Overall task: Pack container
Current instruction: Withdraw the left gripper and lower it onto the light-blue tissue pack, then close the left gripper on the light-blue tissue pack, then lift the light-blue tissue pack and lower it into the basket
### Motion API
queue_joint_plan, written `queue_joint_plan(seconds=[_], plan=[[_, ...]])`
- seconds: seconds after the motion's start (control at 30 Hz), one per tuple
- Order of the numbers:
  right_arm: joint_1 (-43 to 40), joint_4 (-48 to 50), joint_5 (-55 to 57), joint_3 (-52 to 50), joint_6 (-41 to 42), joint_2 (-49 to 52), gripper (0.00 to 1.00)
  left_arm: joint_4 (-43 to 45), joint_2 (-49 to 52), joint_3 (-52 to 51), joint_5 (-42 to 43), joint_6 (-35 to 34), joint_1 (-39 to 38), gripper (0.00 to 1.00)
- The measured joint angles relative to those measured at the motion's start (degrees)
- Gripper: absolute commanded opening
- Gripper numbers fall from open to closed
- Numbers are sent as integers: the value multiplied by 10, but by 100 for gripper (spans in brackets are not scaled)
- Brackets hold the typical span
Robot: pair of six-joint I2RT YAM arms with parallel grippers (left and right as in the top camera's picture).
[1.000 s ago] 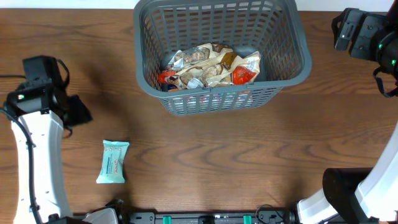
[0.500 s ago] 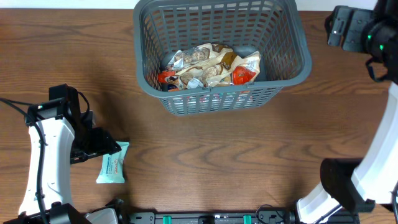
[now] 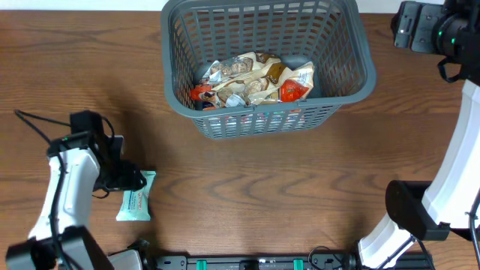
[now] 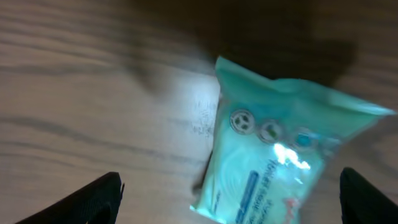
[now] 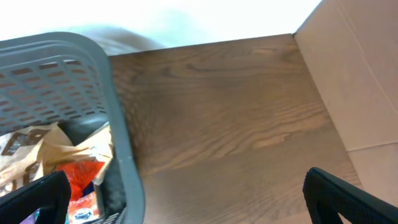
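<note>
Brown wood-grain table (image 3: 300, 180) bears one loose packet and one basket. Left gripper (image 4: 230, 186), fingers spread wide, hangs over the single glossy teal plastic packet (image 4: 280, 162). At far centre sits one large dark grey lattice-sided plastic basket (image 3: 360, 52) holding several crinkled snack packets (image 3: 251, 79). Right gripper (image 5: 186, 190), just beyond its right rim, is spread wide, empty

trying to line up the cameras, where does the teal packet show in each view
Overhead: the teal packet lies flat at the lower left of the table, well apart from the container.
Left wrist: the packet fills the centre right, tilted and slightly blurred.
Right wrist: not in it; a corner of the container with snack packets, bare wood and a cardboard panel show.
Shared landmark: the brown wood-grain table, seen in all three.
</note>
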Motion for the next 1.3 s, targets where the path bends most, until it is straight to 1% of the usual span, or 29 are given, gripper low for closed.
queue_joint_plan(seconds=[0.3,0.33,0.47,0.53,0.57,0.63,0.73,0.8,0.87,0.9,1.17,1.3], plan=[[-9,0,0,0,0,0,99,17,81,-6,-7,11,0,81],[-10,0,0,0,0,0,99,19,94,-6,-6,11,0,79],[-12,1,0,0,0,0,99,17,136,-2,10,17,0,63],[-15,0,0,0,0,0,99,14,148,3,23,24,0,49],[-18,0,0,0,0,0,96,10,154,7,25,22,0,38],[-24,0,1,0,-3,0,86,6,163,14,26,24,-1,7],[-33,1,2,0,-6,0,50,4,174,22,22,25,-1,6],[-39,1,3,0,-7,0,36,3,175,23,22,25,-1,5],[-47,1,3,0,-7,0,26,4,175,23,22,26,-1,6],[-53,1,4,0,-5,0,22,4,175,23,22,26,-1,6],[-77,3,4,0,-4,0,11,-14,187,42,21,27,-1,6],[-80,8,4,0,-4,0,5,-7,193,79,21,27,-1,5]])
